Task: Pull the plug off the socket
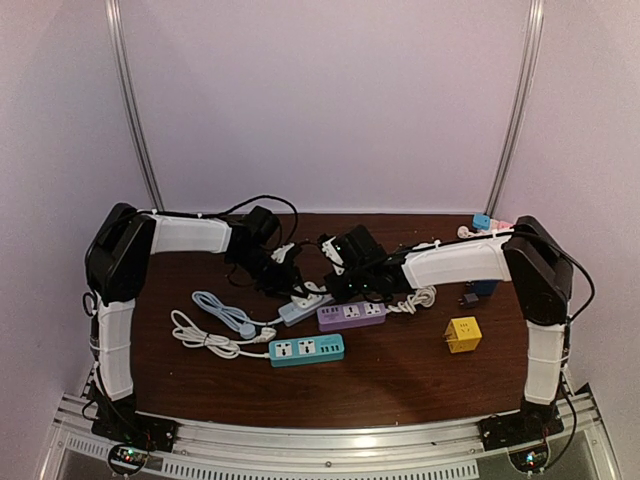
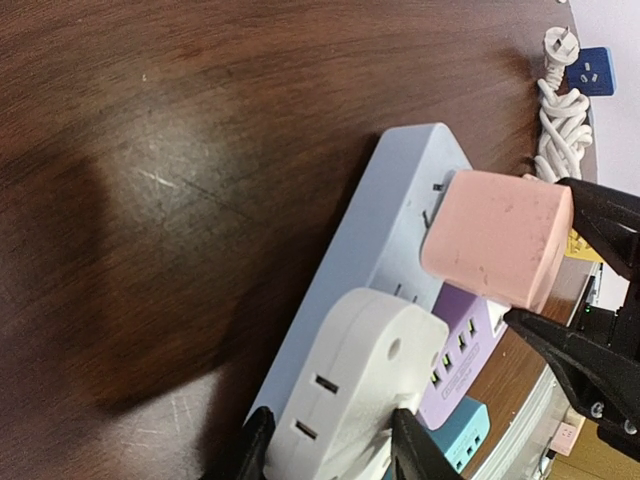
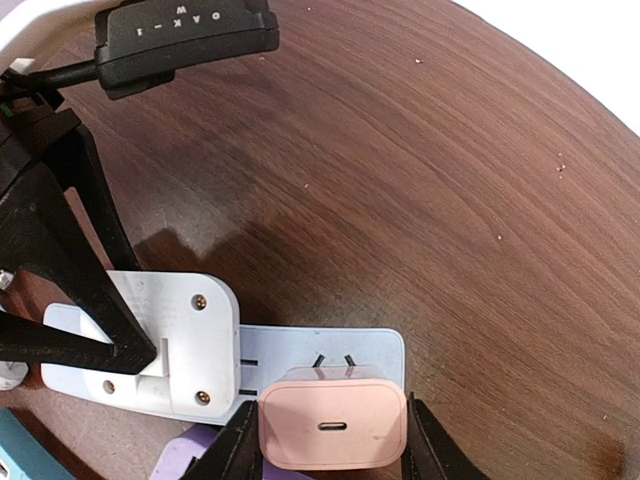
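A pale blue power strip [image 2: 395, 235] lies on the brown table; it also shows in the top view [image 1: 303, 306] and the right wrist view [image 3: 330, 345]. My right gripper [image 3: 333, 440] is shut on a pink charger plug [image 3: 333, 424] and holds it just off the strip's end, with the metal prongs bared; I cannot tell if their tips are still in the slots. The plug also shows in the left wrist view [image 2: 497, 238]. My left gripper [image 2: 325, 440] is part open around a white adapter [image 2: 365, 385] plugged into the same strip. In the top view both grippers meet over the strip, left [image 1: 283, 272] and right [image 1: 335, 278].
A purple strip [image 1: 352, 315] and a teal strip [image 1: 307, 349] lie right in front of the pale blue one. White and blue cables [image 1: 215, 325] lie at the left. A yellow cube adapter [image 1: 463, 334] sits at the right, and a coiled white cord [image 2: 560, 125] beyond.
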Robot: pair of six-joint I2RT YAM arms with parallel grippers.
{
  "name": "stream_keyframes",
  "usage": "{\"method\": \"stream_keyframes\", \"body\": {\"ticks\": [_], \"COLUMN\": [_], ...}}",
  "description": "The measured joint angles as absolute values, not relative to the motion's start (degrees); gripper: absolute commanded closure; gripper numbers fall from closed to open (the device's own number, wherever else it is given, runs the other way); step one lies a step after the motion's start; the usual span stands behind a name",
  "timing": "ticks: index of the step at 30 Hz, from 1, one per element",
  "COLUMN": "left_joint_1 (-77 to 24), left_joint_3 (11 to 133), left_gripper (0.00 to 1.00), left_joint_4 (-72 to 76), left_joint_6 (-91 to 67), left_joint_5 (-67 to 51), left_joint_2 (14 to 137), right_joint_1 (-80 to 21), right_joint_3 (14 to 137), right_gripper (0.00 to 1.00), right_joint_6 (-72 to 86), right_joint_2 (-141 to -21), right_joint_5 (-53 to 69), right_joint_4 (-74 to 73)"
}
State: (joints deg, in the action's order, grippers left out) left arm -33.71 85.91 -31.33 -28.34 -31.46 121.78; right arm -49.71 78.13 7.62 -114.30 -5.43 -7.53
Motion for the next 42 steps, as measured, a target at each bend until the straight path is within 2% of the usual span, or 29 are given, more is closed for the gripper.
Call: {"method": "stream_keyframes", "body": {"ticks": [9, 24, 37, 42], "left_joint_1": [-34.06, -33.98, -34.28, -34.61], "left_joint_3": [85.60, 85.25, 86.72, 87.15], "left_gripper": [0.62, 0.62, 0.58, 0.56], "left_joint_4": [-29.95, -29.30, -30.44, -30.94], "left_joint_6": [-28.38, -28.40, -28.38, -28.32], "left_joint_5": [-31.86, -31.73, -30.06, -29.10], "left_joint_2": [121.95, 121.82, 121.82, 121.82], "right_joint_1": [-49.32, -50.74, -37.71, -34.30], "right_joint_3": [80.20, 85.14, 84.60, 82.98], "right_gripper": [0.81, 0.81, 0.79, 0.72], "right_joint_6": [12.60, 15.57, 21.56, 21.82], "right_joint_2": [-113.67, -108.22, -108.20, -108.20], "right_joint_5": [-4.82, -5.58, -4.73, -4.49], "right_joint_4": [-13.78, -11.57, -22.04, -28.71]}}
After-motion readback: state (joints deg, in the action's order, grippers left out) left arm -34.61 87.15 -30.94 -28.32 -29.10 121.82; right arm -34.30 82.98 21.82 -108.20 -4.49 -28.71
